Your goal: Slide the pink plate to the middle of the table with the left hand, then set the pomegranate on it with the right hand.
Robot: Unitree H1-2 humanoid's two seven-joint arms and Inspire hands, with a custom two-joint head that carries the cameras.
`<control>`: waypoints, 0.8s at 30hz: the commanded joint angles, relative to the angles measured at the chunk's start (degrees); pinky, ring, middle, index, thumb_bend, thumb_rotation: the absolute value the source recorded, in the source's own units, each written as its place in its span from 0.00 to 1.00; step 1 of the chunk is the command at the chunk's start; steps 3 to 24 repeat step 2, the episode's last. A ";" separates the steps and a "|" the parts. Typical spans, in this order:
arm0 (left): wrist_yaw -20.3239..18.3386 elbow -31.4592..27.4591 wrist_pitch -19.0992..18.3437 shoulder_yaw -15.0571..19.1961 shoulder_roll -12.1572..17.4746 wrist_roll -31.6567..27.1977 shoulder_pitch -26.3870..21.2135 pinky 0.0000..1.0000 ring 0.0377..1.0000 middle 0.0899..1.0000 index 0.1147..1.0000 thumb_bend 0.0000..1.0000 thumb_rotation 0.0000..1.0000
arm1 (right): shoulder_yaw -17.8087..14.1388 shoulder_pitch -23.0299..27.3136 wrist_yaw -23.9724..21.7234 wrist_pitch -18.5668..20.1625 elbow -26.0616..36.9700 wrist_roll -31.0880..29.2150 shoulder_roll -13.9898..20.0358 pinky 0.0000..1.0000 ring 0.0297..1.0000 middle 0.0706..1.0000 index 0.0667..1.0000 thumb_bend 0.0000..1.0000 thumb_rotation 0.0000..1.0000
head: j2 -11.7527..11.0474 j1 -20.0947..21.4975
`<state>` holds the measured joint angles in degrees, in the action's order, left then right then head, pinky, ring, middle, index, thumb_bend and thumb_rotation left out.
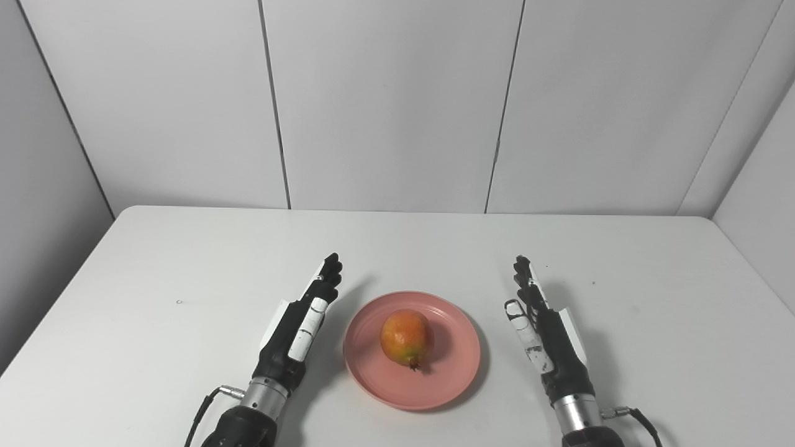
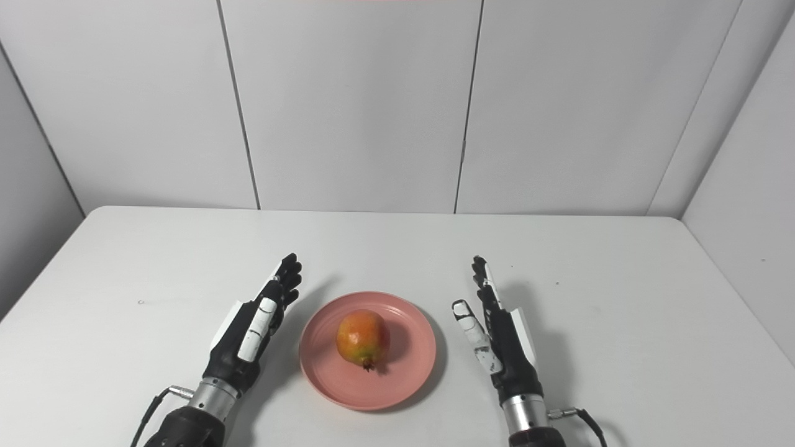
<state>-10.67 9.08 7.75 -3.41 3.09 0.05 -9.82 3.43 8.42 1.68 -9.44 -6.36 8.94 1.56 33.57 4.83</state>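
The pomegranate (image 1: 406, 337) lies on the pink plate (image 1: 456, 372) near the middle of the white bench (image 1: 155, 292). The left hand (image 1: 304, 320) and right hand (image 1: 541, 326) flank the plate, fingers extended, grasping nothing.

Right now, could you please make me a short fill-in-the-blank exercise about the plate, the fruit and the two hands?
1. The pomegranate lies on the pink ____.
2. The plate sits ____ the left robot hand and the right robot hand.
3. Both robot hands are ____ and hold nothing.
4. The plate rests on a white ____.

Missing words: plate; between; open; table
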 commanded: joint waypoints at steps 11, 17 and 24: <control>0.34 0.54 1.17 0.41 0.53 -0.70 -0.54 1.00 1.00 1.00 1.00 0.65 1.00 | -0.61 0.50 1.67 -0.93 -0.21 0.44 -0.74 0.98 0.99 0.98 0.99 0.59 1.00 | 0.03 0.08; 0.34 0.54 1.17 0.41 0.53 -0.70 -0.54 1.00 1.00 1.00 1.00 0.65 1.00 | -0.61 0.50 1.67 -0.93 -0.21 0.44 -0.74 0.98 0.99 0.98 0.99 0.59 1.00 | 0.03 0.08; 0.34 0.54 1.17 0.41 0.53 -0.70 -0.54 1.00 1.00 1.00 1.00 0.65 1.00 | -0.61 0.50 1.67 -0.93 -0.21 0.44 -0.74 0.98 0.99 0.98 0.99 0.59 1.00 | 0.03 0.08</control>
